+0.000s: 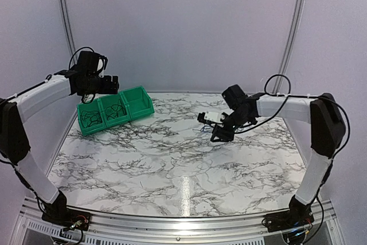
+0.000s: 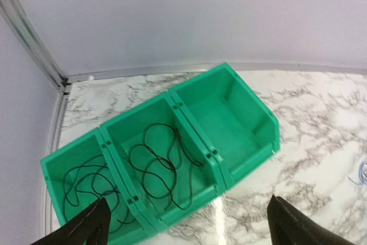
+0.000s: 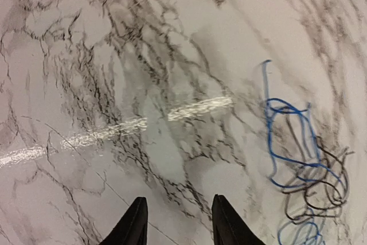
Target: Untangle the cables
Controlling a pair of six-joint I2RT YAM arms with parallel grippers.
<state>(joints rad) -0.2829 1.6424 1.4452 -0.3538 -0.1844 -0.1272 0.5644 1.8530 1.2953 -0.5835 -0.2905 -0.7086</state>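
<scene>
Right gripper hovers over the table, jaws partly open, empty — a blue-and-dark tangle lies near it. Farther back, the left gripper hangs wide open above green bins — black cables fill the left and middle compartments.

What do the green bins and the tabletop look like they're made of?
Green bins: probably moulded plastic, by the even colour, smooth walls and soft sheen. Tabletop: glossy, marble-veined, mirroring a light streak; real stone or printed laminate, I cannot tell.
</scene>
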